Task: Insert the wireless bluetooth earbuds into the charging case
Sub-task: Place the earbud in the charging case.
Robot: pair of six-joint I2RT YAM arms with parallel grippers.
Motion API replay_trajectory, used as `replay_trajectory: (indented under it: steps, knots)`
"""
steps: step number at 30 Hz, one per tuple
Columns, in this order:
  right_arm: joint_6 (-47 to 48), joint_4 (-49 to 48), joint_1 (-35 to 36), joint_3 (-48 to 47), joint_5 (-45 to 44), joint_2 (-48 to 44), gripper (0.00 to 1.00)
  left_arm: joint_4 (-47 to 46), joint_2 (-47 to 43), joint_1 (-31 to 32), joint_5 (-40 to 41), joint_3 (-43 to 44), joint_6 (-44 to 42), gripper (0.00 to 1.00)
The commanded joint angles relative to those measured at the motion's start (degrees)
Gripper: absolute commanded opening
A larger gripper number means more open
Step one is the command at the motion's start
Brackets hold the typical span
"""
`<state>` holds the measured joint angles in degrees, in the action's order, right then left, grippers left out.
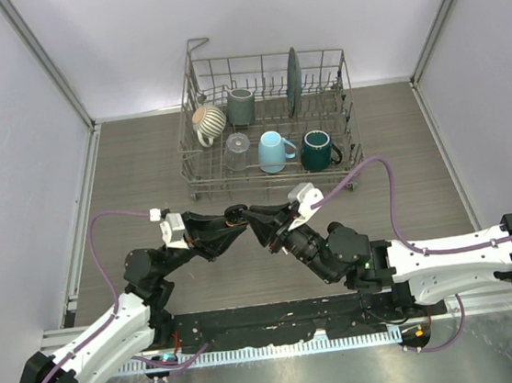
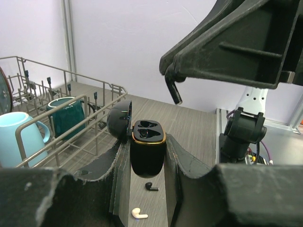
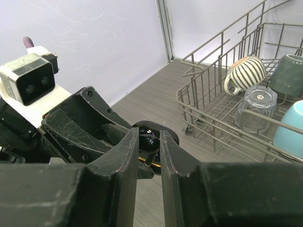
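Note:
My left gripper is shut on the black charging case, which has a gold rim. It holds the case above the table with the lid open and both slots showing empty. My right gripper is shut on a black earbud, held just above the case's open top; its stem hangs down in the left wrist view. The two grippers meet at mid-table. Another black earbud and a cream-pink earbud lie on the table under the case. A fourth earbud is out of view.
A wire dish rack stands just behind the grippers. It holds a striped mug, a grey mug, a glass, a light blue mug, a dark green mug and a plate. White walls enclose the table.

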<state>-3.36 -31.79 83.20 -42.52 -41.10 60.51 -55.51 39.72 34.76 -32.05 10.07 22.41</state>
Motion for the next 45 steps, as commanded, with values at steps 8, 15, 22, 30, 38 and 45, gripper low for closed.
replay_trajectory:
  steps: [8,15,22,30,38,45]
  knots:
    - [1.07,-3.72,0.39,-1.16,-1.26,3.56,0.01,-2.59,-1.84,0.22,-0.99,1.62,0.88,0.0]
    - [2.04,-5.47,0.39,-1.33,-2.84,4.0,0.01,-2.59,-2.02,0.22,-0.91,0.92,0.88,0.0]
    - [2.65,-6.88,0.47,-1.33,-3.72,3.03,0.01,-2.5,-1.76,0.22,-0.47,0.39,0.79,0.0]
    - [3.0,-7.93,0.39,-1.33,-4.6,4.96,0.01,-2.5,-2.02,0.22,-1.17,0.66,0.96,0.0]
    - [5.11,-9.25,0.39,-0.9,-5.3,6.46,0.01,-2.59,-2.9,0.22,-1.35,0.83,1.49,0.0]
    - [6.25,-9.78,0.39,-0.28,-6.45,5.85,0.01,-2.5,-3.78,0.3,-0.82,0.57,1.76,0.0]
